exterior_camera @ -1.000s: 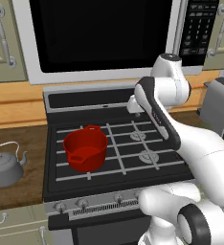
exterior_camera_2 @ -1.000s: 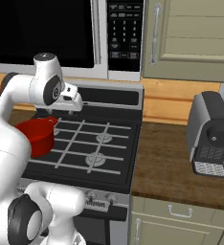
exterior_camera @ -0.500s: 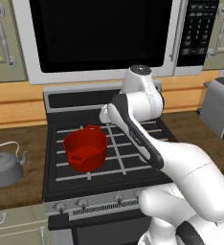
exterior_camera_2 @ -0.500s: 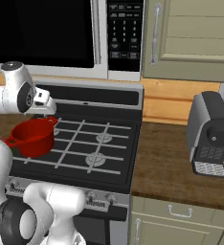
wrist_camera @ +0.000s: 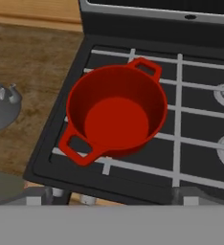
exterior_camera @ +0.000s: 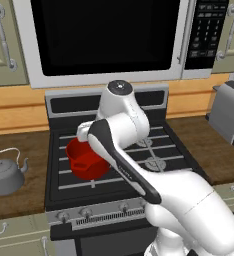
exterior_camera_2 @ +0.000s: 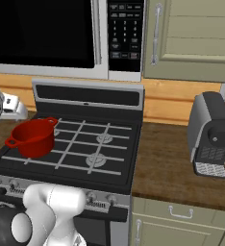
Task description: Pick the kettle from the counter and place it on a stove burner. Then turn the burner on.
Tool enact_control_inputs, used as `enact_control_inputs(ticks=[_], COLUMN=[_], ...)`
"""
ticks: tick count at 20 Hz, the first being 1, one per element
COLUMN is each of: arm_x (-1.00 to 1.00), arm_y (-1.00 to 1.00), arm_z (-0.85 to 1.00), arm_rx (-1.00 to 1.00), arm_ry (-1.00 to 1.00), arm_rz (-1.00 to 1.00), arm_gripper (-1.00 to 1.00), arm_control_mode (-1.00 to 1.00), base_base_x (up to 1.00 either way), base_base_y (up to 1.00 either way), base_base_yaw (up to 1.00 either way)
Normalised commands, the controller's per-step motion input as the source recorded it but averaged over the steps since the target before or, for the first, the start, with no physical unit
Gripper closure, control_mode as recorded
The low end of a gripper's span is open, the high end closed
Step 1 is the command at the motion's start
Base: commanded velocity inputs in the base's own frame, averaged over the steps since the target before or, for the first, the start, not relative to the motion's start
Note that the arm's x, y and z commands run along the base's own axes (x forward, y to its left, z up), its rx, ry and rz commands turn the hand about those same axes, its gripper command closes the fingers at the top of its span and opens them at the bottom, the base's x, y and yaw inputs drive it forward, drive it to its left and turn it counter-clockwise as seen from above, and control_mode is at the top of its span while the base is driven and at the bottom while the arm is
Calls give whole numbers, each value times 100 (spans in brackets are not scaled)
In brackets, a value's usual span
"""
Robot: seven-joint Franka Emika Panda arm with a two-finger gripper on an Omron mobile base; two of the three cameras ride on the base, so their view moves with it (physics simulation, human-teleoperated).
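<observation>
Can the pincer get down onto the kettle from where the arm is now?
Probably yes. The kettle stands alone on the counter left of the cooktop, its wire handle upright with nothing over it. The red pot sits apart on the grate, so it shouldn't block a sideways move.

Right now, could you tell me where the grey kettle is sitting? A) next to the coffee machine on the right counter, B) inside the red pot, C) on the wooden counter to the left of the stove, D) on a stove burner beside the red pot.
C: the kettle stands on the brown counter left of the cooktop, apart from the red pot, which sits on the stove grates.
</observation>
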Motion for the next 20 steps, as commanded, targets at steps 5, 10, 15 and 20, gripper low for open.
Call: enact_control_inputs(ticks=[5, 10, 15, 20], arm_x=[0, 29, 45, 33], arm_y=[17, 21, 22, 26], arm_z=[1, 0, 0, 0], arm_rx=[0, 4, 8, 6], arm_ry=[0, 4, 4, 4], arm_rz=[0, 0, -4, -5], arm_gripper=[-100, -100, -100, -100], arm_control_mode=[-100, -100, -100, -100], base_base_x=[0, 0, 0, 0], base_base_y=[0, 0, 0, 0], base_base_yaw=[0, 0, 0, 0])
